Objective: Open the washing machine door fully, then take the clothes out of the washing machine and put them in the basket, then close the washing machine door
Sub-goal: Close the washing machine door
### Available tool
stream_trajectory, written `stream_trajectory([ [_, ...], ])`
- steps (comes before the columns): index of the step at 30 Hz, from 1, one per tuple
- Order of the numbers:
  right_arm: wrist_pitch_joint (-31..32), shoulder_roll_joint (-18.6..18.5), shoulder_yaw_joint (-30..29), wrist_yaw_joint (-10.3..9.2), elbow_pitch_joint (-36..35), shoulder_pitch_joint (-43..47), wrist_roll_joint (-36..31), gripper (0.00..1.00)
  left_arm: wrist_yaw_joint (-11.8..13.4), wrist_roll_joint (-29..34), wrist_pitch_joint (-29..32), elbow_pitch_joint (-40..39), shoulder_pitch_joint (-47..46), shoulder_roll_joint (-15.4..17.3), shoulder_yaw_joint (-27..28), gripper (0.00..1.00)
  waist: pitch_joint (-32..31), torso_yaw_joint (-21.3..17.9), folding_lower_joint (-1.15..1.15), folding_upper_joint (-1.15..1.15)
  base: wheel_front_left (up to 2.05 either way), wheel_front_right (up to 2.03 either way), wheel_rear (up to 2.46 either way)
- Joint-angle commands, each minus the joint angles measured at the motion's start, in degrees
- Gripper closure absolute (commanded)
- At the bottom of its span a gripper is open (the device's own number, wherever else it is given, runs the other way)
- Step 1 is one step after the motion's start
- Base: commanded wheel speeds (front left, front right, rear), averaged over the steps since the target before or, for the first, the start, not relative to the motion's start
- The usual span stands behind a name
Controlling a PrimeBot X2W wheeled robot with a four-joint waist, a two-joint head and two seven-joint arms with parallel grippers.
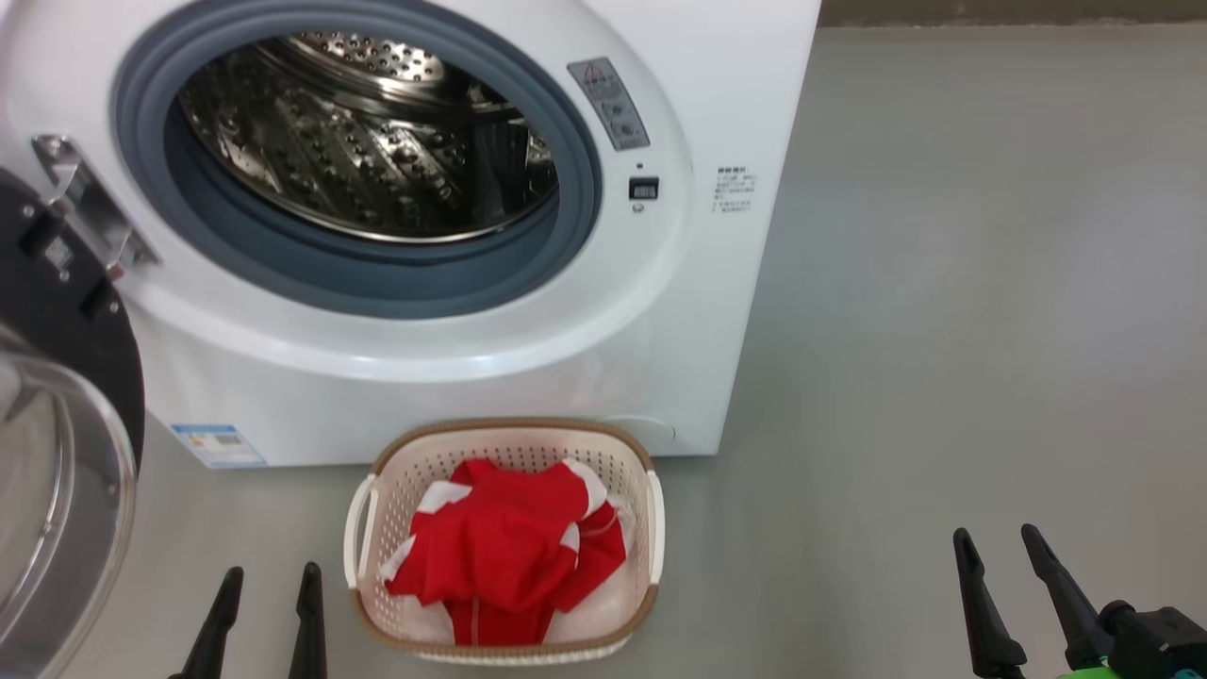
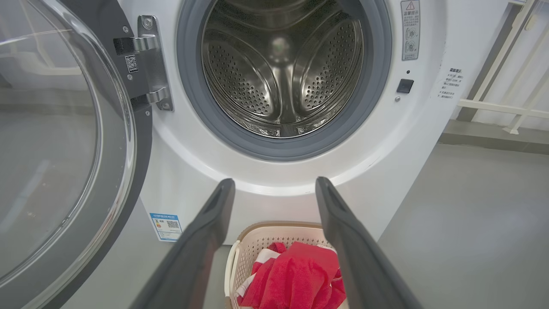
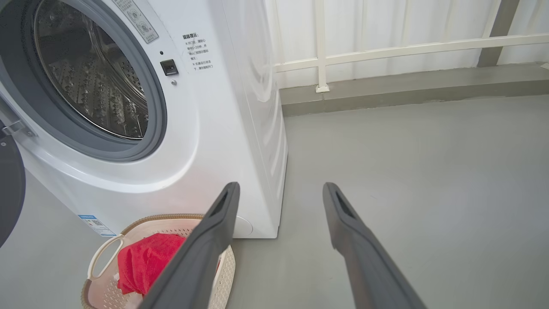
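My left gripper [image 1: 271, 571] sits at the lower left of the head view. Its two dark fingers stand apart with nothing between them. My right gripper [image 1: 995, 534] sits at the lower right, its fingers likewise parted and holding nothing. Both hover above the grey floor [image 1: 943, 302], clear of every object.

The basket [image 1: 514, 425] stands on the floor just in front of the washing machine [image 1: 424, 396], between my two grippers and nearer the left one. The clothes [image 1: 509, 552] lie inside it in a heap of red fabric with white trim, covering most of its bottom.

The washing machine door [image 1: 57, 453] is swung open to my left and hangs from the metal hinge [image 1: 85, 203] at the left edge of the opening. Its black rim and clear glass bowl fill the left edge of the head view. In the left wrist view the door stands well away from the front panel.

The grey rubber ring [image 1: 377, 283] frames the opening. Behind it, the perforated steel walls of the drum [image 1: 368, 141] are in plain sight. A blue label [image 1: 219, 445] sits at the lower left corner of the machine's front.
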Motion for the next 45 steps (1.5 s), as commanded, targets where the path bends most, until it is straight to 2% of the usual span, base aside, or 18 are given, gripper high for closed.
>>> stream_trajectory([
  [1, -0.4, -0.8, 0.9, 0.37, -1.4, -0.9, -0.7, 0.0, 0.2, 0.2, -0.3, -1.6, -1.3, 0.6, 1.6, 0.0, 0.1, 0.1, 0.0, 0.0, -1.56, 1.56, 0.0],
  [11, -0.4, -0.9, 0.7, 0.37, -1.4, -1.5, -0.7, 0.0, 0.0, -0.1, -0.3, -2.3, -1.7, 0.6, 1.6, 0.0, 0.8, 0.2, 0.0, 0.0, -1.14, 1.14, 0.0],
  [21, -0.4, -0.9, 0.5, 0.37, -1.2, -1.1, -0.7, 0.0, -0.1, -0.6, -0.3, -1.7, -1.6, 0.6, 1.0, 0.0, 0.1, 0.7, 0.0, 0.0, -0.08, 0.08, 0.0],
  [25, -0.4, -1.1, 1.2, 0.37, -0.9, -0.9, -0.8, 0.0, 0.3, -1.3, -0.3, -0.7, -1.6, 0.6, 0.5, 0.0, -0.7, 2.0, 0.0, 0.0, 0.0, 0.0, 0.0],
  [32, -0.4, -1.9, 2.6, 0.37, -0.5, -0.4, -0.7, 0.0, 2.1, -2.2, -0.3, 0.3, -0.4, 0.6, 0.0, 0.0, -2.0, 7.1, 0.0, 0.0, 0.0, 0.0, 0.0],
  [45, -0.4, -4.2, 5.7, 0.37, 0.2, -0.6, -0.3, 0.0, 4.7, -4.8, -0.3, 1.1, 2.4, 0.6, -2.4, 0.0, -3.8, 21.7, 0.0, 0.0, 0.0, 0.0, 0.0],
])
